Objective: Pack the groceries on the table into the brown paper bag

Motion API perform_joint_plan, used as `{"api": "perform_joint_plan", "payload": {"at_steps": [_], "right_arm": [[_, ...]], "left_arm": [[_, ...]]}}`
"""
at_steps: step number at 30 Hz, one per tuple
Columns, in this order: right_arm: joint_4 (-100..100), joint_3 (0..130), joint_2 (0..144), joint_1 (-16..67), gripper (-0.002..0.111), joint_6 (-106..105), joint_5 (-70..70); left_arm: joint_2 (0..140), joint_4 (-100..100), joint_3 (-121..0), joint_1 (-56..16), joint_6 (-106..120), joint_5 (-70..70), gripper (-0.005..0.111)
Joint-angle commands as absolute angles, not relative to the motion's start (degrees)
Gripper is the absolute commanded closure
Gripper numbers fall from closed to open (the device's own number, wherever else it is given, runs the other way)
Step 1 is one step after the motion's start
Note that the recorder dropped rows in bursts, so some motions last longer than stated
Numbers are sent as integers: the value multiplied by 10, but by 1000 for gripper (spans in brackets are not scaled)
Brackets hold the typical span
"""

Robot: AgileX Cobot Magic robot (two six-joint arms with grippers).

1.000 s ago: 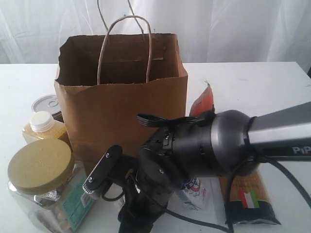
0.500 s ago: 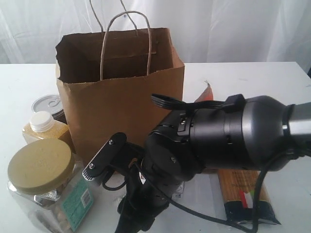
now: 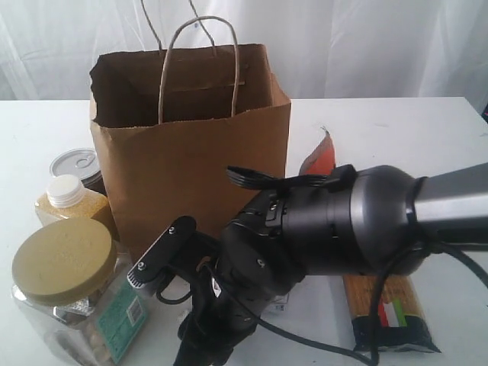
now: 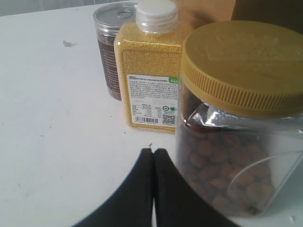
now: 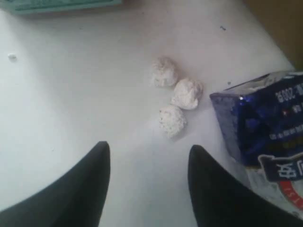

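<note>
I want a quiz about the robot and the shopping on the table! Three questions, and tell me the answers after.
1. True or false: the left gripper is shut with nothing in it.
2. What lies on the table just ahead of the open right gripper? A) a spoon B) three white lumps C) a banana
3. Fill in: the lid of the clear jar is ____ in colour.

Key: 1 true; 2 B; 3 tan.

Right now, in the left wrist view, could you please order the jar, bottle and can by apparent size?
1. jar, though it sits nearest the camera, which inflates it.
2. bottle.
3. can, farthest back and partly hidden behind the bottle.
</note>
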State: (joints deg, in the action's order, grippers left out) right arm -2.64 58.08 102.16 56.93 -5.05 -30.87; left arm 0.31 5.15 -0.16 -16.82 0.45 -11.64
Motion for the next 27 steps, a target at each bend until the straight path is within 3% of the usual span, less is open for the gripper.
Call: {"api": "perform_joint_plan", "payload": {"at_steps": [1, 27], "right_arm": [[-30, 578, 1036, 566, 61, -50, -292], [7, 578, 1070, 565, 61, -42, -267]], "left_arm": [[0, 55, 0, -166, 0, -116, 107], [0, 55, 0, -166, 0, -116, 107]]}}
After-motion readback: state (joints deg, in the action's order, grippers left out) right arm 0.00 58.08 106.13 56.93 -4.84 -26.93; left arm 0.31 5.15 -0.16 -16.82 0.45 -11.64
